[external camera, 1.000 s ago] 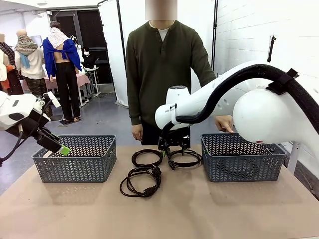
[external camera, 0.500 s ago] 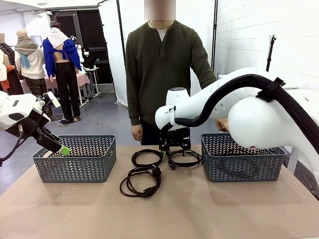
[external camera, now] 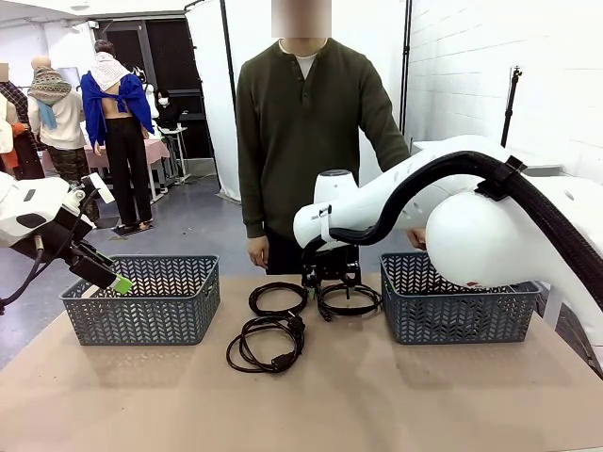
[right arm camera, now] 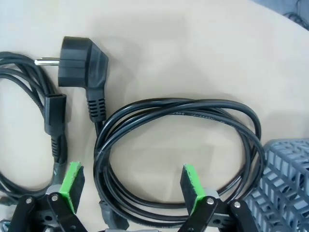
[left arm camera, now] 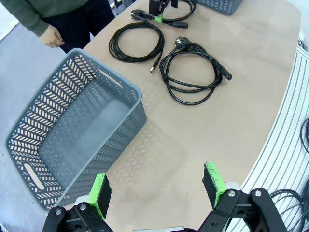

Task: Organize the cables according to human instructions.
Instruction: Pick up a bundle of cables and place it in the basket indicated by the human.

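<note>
A big brown table [external camera: 396,395] fills the near part of the room. A person [external camera: 306,132] in a dark green top stands at its far side. The white right arm [external camera: 490,226] is big and close. It reaches in from the right to the middle of the table. The white left arm [external camera: 33,212] is at the left edge, held up in the air.

Two gray baskets sit on the table. The left basket [external camera: 141,301] is on the left side and the right basket [external camera: 462,311] is on the right side.

Three black cables lie on the table between the baskets, each wound in a ring. The far left cable [external camera: 279,298] and the far right cable [external camera: 349,299] lie side by side, very close together. The near cable [external camera: 267,344] lies just on the near side of the far left cable.

The right hand [external camera: 331,281] is low over the far right cable. It is spread wide and holds nothing. In the right wrist view, one side of the ring lies between its two green fingers [right arm camera: 72,180], and the cable's plug [right arm camera: 84,58] lies flat on the table past them.

The left hand [external camera: 118,282] hangs in the air by the left end of the left basket. It is spread wide too and holds nothing.

The person's hand [external camera: 259,251] hangs down at the far edge of the table.
</note>
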